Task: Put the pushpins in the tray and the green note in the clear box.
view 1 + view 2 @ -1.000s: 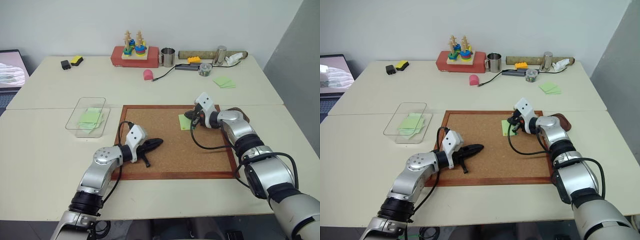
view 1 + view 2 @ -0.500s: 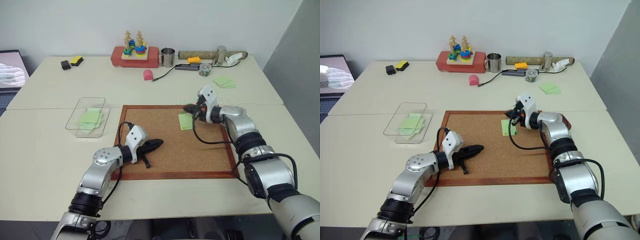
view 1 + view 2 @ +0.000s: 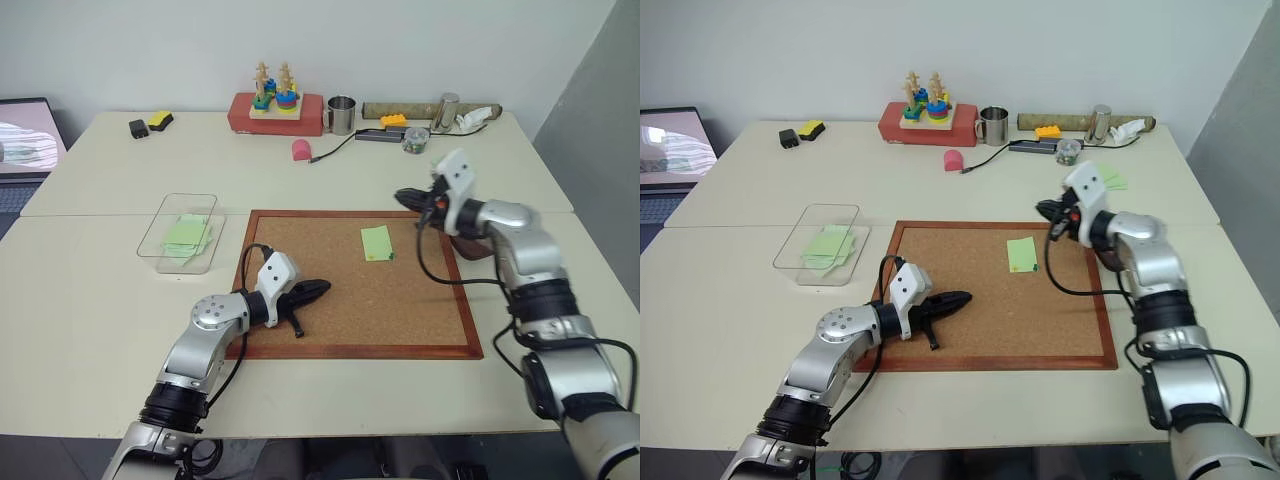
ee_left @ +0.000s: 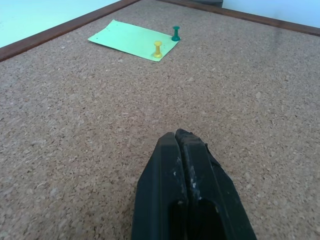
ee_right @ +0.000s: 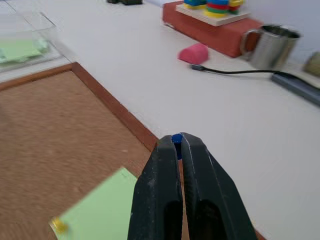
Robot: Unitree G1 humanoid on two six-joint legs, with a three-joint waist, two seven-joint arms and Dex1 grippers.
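With a blue pushpin [image 5: 176, 139] pinched at the tips of my right gripper [image 3: 408, 198], the step in hand is, as I judge it, carrying that pin to the tray and letting it go there.

Item, right gripper: clamped on the blue pin, held above the far right corner of the cork board [image 3: 300, 345], pointing toward the robot's left. Only a sliver of blue shows between the fingertips, so I judge the hold slight; I am moving fast and must avoid any jolt.

Item, tray [image 3: 470, 246]: dark reddish-brown dish on the surface just off the board's right edge, mostly hidden behind my right forearm. I cannot tell what it already holds. I bring the fingertips low over its middle before parting them, so the pin does not bounce out.

Item, green note [image 3: 377, 242]: flat on the cork, right of the board's centre, pinned by a yellow pushpin [image 4: 157, 48] and a green pushpin [image 4: 176, 33] near one edge. Both must come out before the note can move; I pull each straight up so the paper does not tear.

Item, left gripper [image 3: 318, 288]: closed on nothing, resting low over the board's near left part, well apart from the note.

Item, clear box [image 3: 160, 252]: on the surface left of the board, with green notes already inside.
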